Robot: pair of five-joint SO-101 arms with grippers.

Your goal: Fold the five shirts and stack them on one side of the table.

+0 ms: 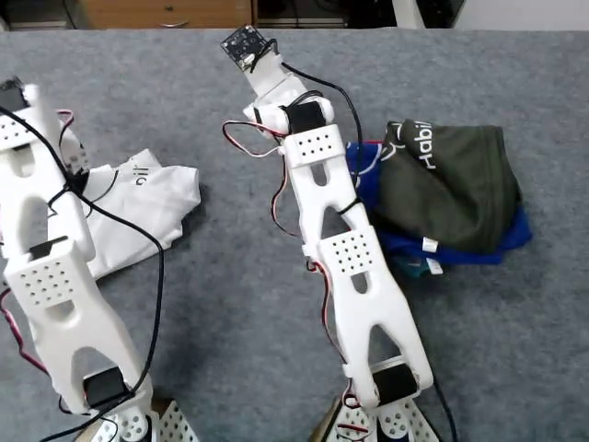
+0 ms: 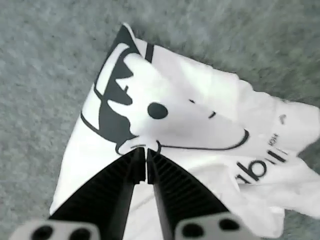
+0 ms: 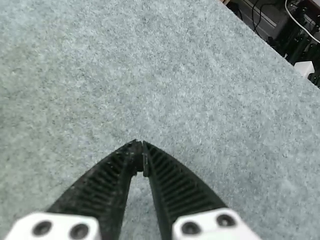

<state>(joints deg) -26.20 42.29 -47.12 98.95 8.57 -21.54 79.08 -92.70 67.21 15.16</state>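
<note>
A white shirt (image 1: 147, 198) with a black graphic lies crumpled at the table's left side. My left gripper (image 2: 146, 150) is shut, its tips just over the print on the white shirt (image 2: 200, 120); I cannot tell whether it pinches any cloth. At the right side of the table sits a stack of folded shirts, with a dark olive shirt (image 1: 460, 184) on top and a blue shirt (image 1: 515, 235) under it. My right gripper (image 3: 140, 146) is shut with nothing in it, held over bare grey table cover (image 3: 150, 75) near the far edge.
Grey felt (image 1: 230, 304) covers the whole table. The right arm (image 1: 340, 239) stretches up the middle, beside the stack. A wooden cabinet (image 1: 166, 11) stands beyond the far edge. Cables and dark gear (image 3: 280, 20) lie past the table's corner.
</note>
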